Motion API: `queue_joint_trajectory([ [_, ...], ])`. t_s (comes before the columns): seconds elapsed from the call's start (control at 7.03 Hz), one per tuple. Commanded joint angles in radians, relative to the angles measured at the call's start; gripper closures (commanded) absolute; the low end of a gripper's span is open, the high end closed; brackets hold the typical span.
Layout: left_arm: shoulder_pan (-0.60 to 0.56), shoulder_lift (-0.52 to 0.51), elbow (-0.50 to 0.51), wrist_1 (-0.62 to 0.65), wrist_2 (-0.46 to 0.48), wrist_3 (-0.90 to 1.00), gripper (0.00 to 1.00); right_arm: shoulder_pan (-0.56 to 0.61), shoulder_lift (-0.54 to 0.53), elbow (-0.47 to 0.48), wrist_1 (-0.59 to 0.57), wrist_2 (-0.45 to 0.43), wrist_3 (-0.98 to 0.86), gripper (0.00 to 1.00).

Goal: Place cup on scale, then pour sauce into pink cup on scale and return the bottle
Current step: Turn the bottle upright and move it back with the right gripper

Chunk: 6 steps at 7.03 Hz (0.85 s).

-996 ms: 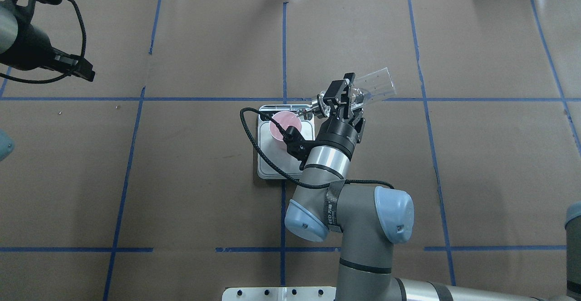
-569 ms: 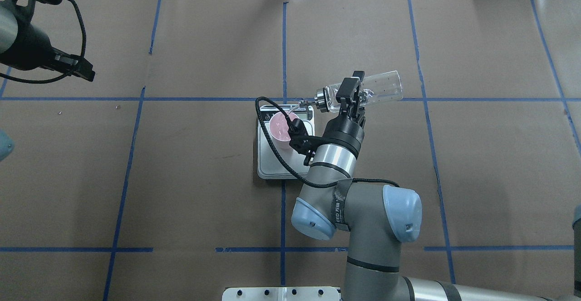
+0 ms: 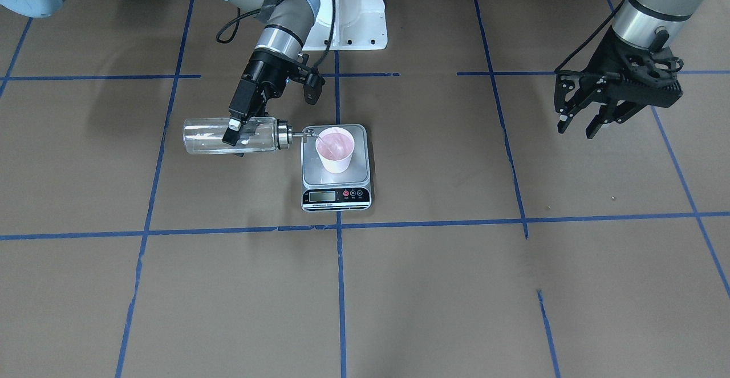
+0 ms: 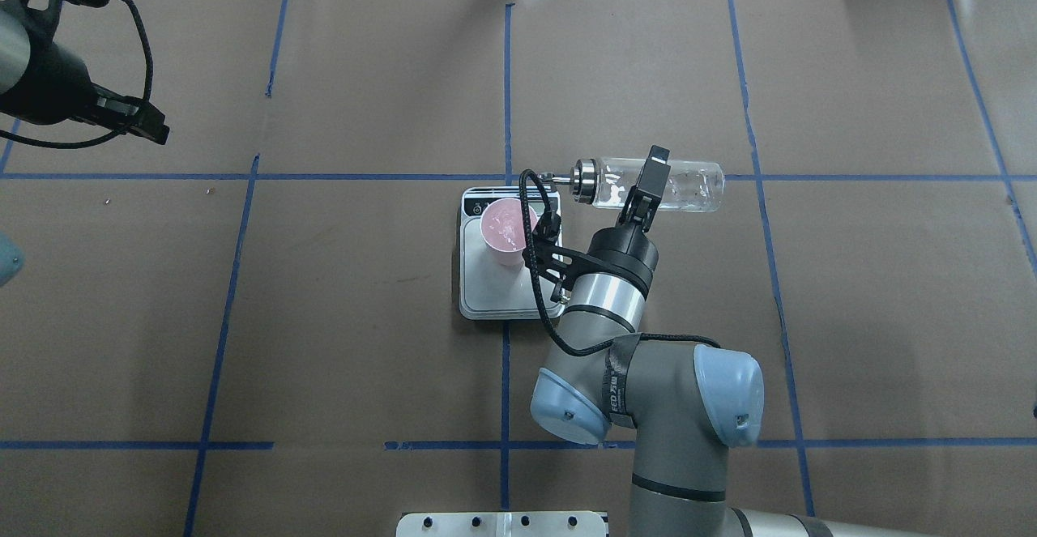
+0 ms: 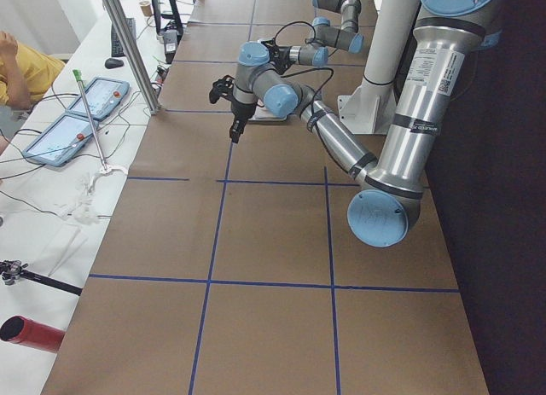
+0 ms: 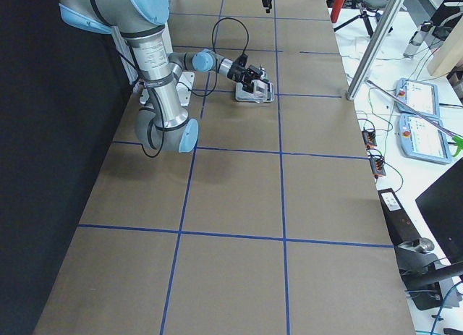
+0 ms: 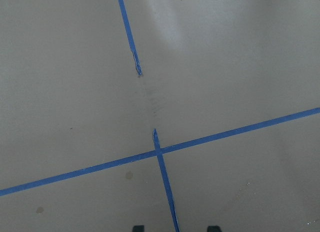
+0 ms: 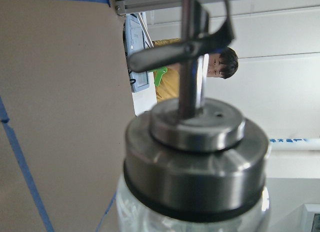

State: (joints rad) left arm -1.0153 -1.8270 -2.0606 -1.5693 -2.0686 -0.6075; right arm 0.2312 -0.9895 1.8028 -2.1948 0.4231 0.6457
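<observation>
The right gripper (image 3: 236, 133) clamps the bottle (image 3: 199, 137), which lies level with its spout just beside the cup (image 3: 335, 151) on the scale (image 3: 311, 174). The left gripper (image 3: 576, 129) hangs well apart, jaws wide, above blue tape (image 3: 495, 107).

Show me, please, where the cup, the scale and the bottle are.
cup (image 3: 335, 144): exterior front-facing view, on its pink inside.
scale (image 3: 312, 175): exterior front-facing view, on the bare platform corner.
bottle (image 3: 202, 137): exterior front-facing view, on the clear glass body.
</observation>
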Motion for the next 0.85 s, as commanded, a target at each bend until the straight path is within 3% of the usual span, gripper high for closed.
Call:
queue_joint_trajectory([
  [0.0,0.000,0.002,-0.006,0.000,-0.001,0.000,0.47,-0.003,-0.008,0.038,0.051,0.070,0.223,1.00],
  [0.14,0.000,0.002,-0.010,0.008,-0.001,0.000,0.47,0.005,-0.055,0.102,0.192,0.179,0.347,1.00],
  [0.43,0.003,-0.005,-0.023,0.043,0.001,0.002,0.47,0.016,-0.200,0.101,0.539,0.181,0.487,1.00],
  [0.71,0.004,-0.003,-0.021,0.043,0.001,0.002,0.47,0.034,-0.279,0.102,0.731,0.187,0.685,1.00],
])
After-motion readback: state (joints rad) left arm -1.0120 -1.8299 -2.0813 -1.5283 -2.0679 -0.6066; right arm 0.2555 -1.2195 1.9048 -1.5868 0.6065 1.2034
